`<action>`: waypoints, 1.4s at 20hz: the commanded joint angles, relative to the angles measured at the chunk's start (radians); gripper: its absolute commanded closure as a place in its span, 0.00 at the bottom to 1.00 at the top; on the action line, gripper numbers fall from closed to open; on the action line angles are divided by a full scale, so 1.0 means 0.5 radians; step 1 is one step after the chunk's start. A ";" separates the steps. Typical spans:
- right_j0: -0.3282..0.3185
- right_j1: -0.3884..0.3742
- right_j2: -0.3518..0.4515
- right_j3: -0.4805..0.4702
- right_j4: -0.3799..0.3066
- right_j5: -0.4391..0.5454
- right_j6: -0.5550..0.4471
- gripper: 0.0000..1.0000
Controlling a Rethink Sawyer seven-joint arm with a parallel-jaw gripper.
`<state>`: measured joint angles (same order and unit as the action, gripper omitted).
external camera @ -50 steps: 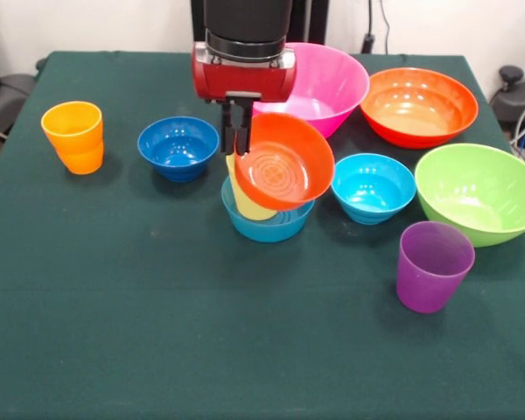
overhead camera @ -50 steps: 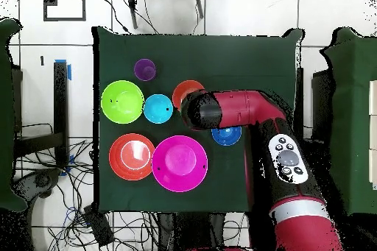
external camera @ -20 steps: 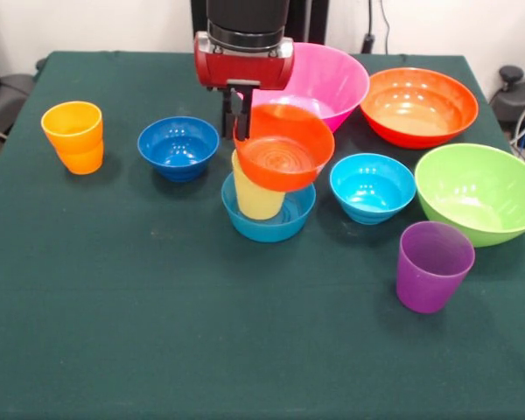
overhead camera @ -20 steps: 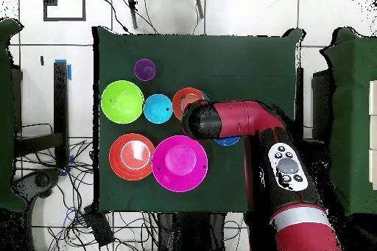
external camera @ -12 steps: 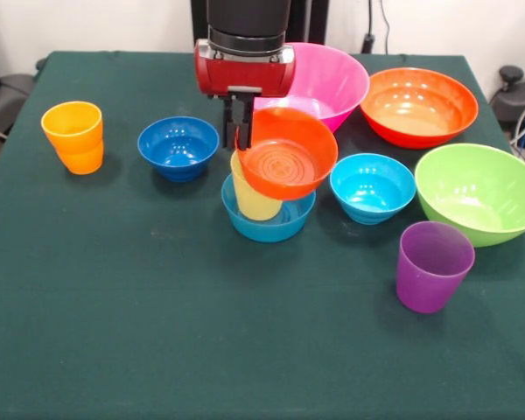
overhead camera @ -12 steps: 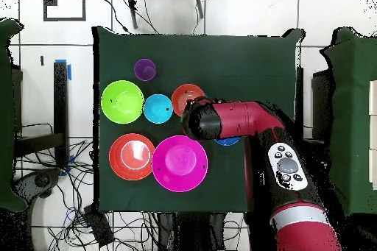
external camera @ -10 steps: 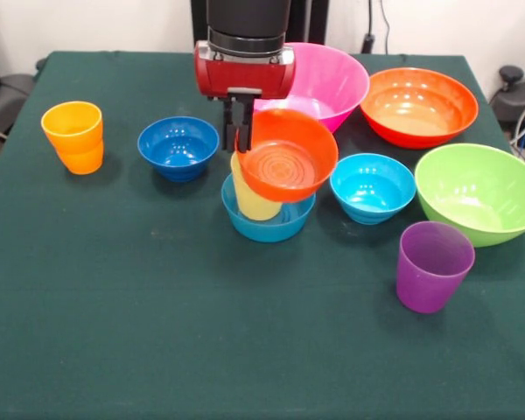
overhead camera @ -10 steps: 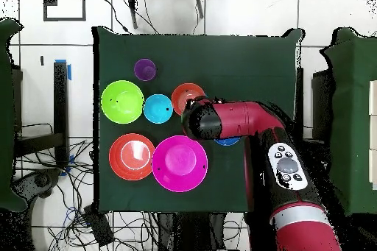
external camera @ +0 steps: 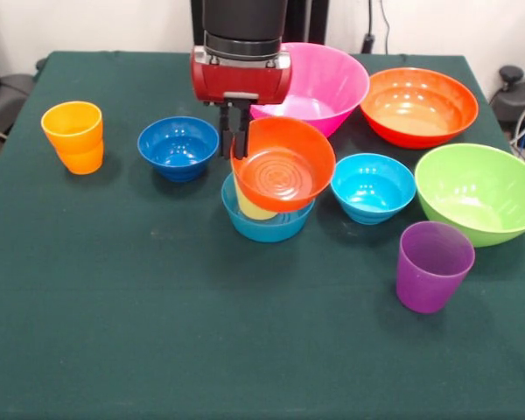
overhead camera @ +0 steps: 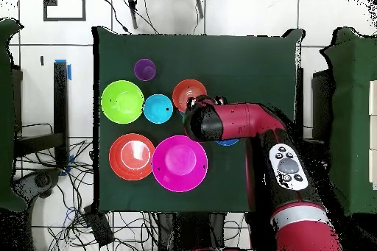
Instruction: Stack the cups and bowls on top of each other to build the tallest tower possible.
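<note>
End effector (external camera: 234, 140) pinching glossy orange-red bowl (external camera: 283, 166) — tilted

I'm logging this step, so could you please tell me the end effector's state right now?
End effector: closed on the rim of the small orange-red bowl, held tilted over the yellow cup.

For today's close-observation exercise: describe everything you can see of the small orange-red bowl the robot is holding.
The small orange-red bowl is round, glossy plastic with concentric rings moulded in its floor. It is tipped, its opening facing the front camera. The gripper is shut on the rim at its upper left. It hangs above the mid-blue bowl, covering most of the yellow cup standing there; whether it touches the cup cannot be told. From overhead it shows as an orange disc.
</note>
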<state>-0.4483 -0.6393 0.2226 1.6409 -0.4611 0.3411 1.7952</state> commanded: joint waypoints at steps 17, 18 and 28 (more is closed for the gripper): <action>-0.085 -0.072 0.071 0.194 -0.015 0.173 -0.044 1.00; -0.090 -0.076 0.075 0.197 -0.014 0.176 -0.046 1.00; -0.094 -0.073 0.083 0.203 -0.029 0.158 -0.032 1.00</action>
<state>-0.4958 -0.6980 0.2095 1.6972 -0.4612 0.3402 1.7952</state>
